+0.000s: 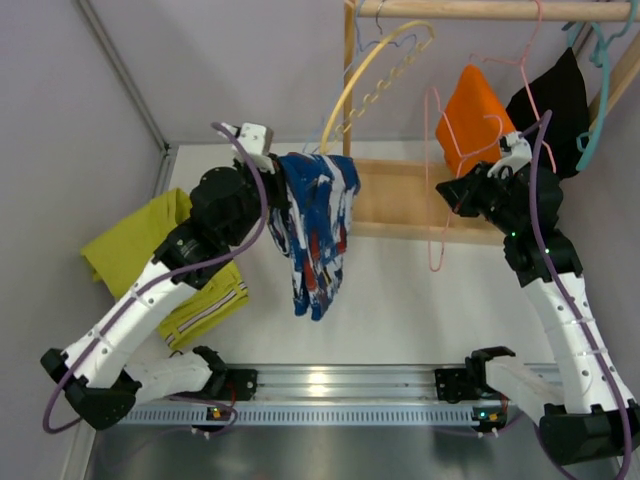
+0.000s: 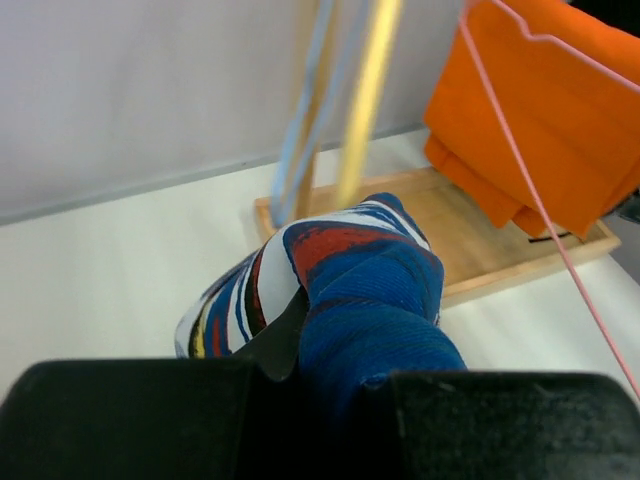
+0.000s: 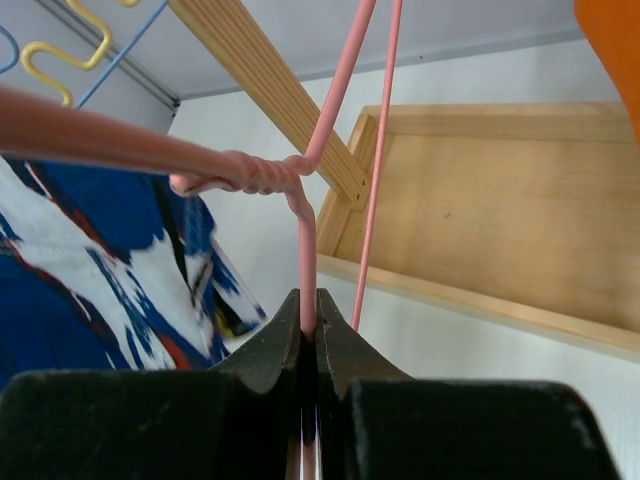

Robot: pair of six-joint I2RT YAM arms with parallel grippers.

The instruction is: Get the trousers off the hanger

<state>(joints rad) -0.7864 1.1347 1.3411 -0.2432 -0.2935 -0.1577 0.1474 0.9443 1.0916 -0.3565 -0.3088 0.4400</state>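
Pinching a bunched fold of the blue, white and red trousers (image 1: 318,235), the left gripper (image 2: 300,350) is clamped tight. They hang lengthwise straight down beside the wooden rack (image 1: 400,195), their top hidden by the fingers. The right gripper (image 3: 310,340) is closed on the pink hanger (image 3: 305,260).

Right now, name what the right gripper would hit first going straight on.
The right gripper is shut on the pink hanger, so its twisted neck comes first. The wooden post looks next, though depth is unclear.
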